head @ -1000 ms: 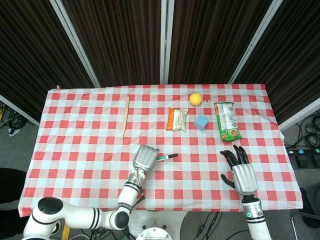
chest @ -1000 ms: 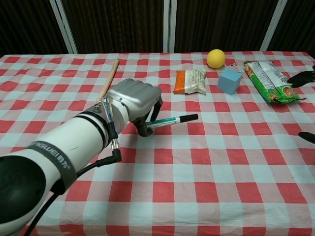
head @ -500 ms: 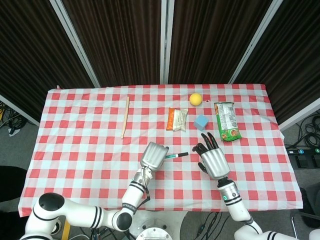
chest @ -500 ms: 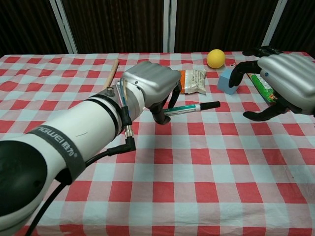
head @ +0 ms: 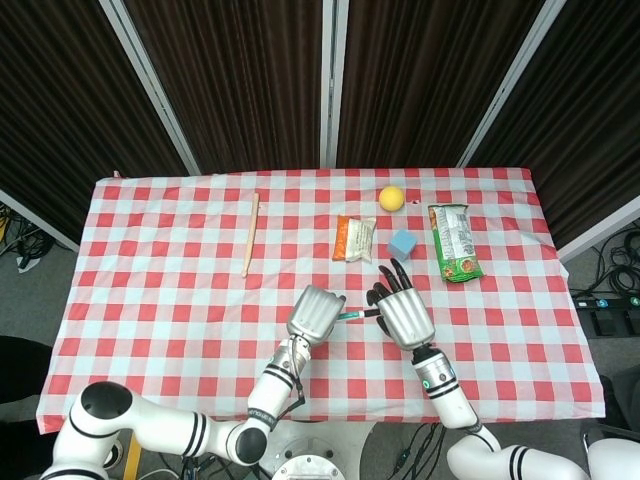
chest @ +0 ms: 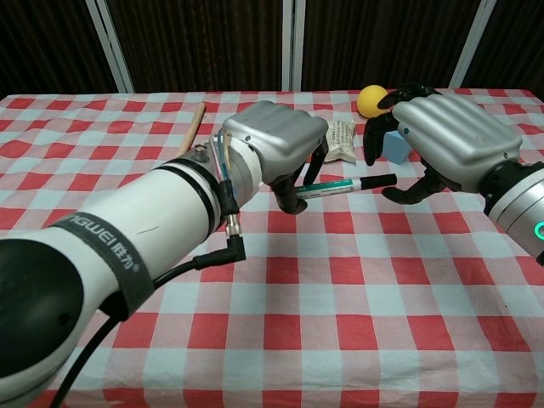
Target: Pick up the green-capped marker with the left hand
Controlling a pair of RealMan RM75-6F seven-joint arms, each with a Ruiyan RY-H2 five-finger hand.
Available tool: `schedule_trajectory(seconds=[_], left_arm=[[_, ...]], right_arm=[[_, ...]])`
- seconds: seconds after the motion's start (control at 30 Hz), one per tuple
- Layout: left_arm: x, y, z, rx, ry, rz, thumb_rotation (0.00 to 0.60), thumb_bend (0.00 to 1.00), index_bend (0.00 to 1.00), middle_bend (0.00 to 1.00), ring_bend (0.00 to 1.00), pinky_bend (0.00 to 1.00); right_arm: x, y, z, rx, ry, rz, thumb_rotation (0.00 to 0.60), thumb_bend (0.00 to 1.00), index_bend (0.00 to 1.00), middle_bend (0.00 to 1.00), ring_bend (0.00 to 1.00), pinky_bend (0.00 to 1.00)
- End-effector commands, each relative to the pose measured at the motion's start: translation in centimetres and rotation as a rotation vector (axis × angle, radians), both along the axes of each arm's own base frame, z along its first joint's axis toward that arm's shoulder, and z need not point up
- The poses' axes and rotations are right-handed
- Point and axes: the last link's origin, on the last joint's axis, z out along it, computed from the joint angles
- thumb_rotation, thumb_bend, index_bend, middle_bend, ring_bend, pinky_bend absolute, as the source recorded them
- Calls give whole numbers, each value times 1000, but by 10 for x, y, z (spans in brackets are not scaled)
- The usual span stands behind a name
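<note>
The left hand (chest: 276, 140) grips the green-capped marker (chest: 340, 184) above the red-checked tablecloth (head: 160, 290); the right hand (chest: 446, 136), fingers spread and empty, hovers beside its tip, dark curtains (head: 250, 80) beyond.

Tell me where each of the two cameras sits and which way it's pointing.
Head view: high above the near table edge, looking steeply down on the whole checkered table; both forearms show, each ending in a robot hand.
Chest view: low at the near edge, looking down across the cloth toward the dark curtains; the left forearm fills the foreground.
Shared: left robot hand holding the marker, right robot hand with fingers spread at its tip, yellow ball.
</note>
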Motion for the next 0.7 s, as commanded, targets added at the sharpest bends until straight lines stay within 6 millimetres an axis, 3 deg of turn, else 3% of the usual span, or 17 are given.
schedule_trajectory(seconds=[0.03,0.43,0.7], left_arm=[[0,0,1,0,-3,2,600,381,561,607,804,835],[-1,-2,2,0,-9,1,600,381,561,608,804,835],[-1,-2,2,0,-8,2,600,380,561,608,804,835]], right_arm=[[1,0,-3,4,-4,1,600,114,522,446,134,37],[4,0,-10,4,-26,6,600,122,554,494,168,37],[4,0,-13,0,-36,8,600,146,628,552,205,52]])
